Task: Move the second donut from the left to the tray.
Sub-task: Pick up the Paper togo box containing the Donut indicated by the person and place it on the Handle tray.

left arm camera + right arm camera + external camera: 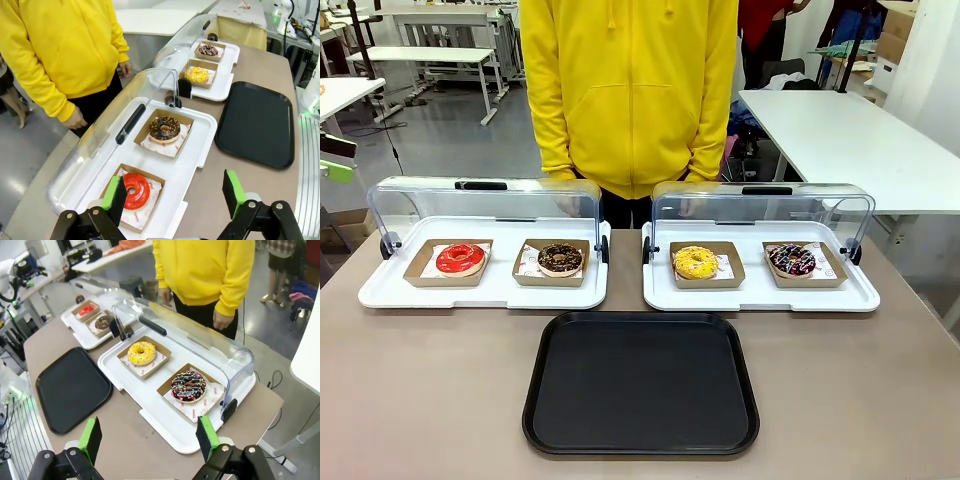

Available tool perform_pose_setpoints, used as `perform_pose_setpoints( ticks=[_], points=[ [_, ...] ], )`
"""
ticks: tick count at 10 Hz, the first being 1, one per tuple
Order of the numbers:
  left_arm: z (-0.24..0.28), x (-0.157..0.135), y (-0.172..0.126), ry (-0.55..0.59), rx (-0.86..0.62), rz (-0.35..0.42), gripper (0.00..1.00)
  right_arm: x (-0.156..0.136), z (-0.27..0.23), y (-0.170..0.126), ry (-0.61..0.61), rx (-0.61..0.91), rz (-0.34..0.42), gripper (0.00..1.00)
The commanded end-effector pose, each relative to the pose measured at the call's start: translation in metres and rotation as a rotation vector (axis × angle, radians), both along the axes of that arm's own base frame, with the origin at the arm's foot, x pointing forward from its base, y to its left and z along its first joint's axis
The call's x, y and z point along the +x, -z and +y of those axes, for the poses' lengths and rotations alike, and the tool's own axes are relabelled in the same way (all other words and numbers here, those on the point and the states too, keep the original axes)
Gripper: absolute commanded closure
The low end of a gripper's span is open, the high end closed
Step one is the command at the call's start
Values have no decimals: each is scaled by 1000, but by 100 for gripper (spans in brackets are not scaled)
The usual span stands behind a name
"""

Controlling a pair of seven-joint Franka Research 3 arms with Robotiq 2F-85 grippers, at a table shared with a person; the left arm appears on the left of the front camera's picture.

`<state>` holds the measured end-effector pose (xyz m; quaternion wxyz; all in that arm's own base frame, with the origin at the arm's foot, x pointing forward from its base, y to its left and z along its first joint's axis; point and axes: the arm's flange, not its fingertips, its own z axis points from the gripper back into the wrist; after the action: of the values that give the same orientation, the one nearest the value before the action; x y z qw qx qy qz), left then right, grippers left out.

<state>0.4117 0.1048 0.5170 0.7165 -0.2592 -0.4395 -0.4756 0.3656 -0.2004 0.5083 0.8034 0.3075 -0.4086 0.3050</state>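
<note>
Tray point(640, 385) bare at counter's point(420, 400) near edge | chocolate donut point(560, 259) untouched in far-left case point(485, 292) | my left fingers point(232, 192), right fingers point(206, 436) gape empty | whole move left

Front low, wrists high — sharing tray point(640, 385)

Beyond the far edge of the grey-brown worktop point(420, 400) lies a smooth grey floor point(450, 140), evenly lit, with only soft shadows. A long white table point(850, 140) stands off the worktop's far right corner, and a cardboard box point(897, 22) sits behind it. More white tables on pale metal legs point(430, 55) stand farther back at the left.
</note>
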Motion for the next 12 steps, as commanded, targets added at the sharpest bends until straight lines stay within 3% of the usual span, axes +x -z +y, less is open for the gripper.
perform_pose_setpoints(
  ticks=[1, 12],
  points=[
    [-1, 2, -2, 5, -22, -7, 0, 3, -2, 0, -14, 10, -36, 0],
    [-1, 2, -2, 5, -22, -7, 0, 3, -2, 0, -14, 10, -36, 0]
  ],
)
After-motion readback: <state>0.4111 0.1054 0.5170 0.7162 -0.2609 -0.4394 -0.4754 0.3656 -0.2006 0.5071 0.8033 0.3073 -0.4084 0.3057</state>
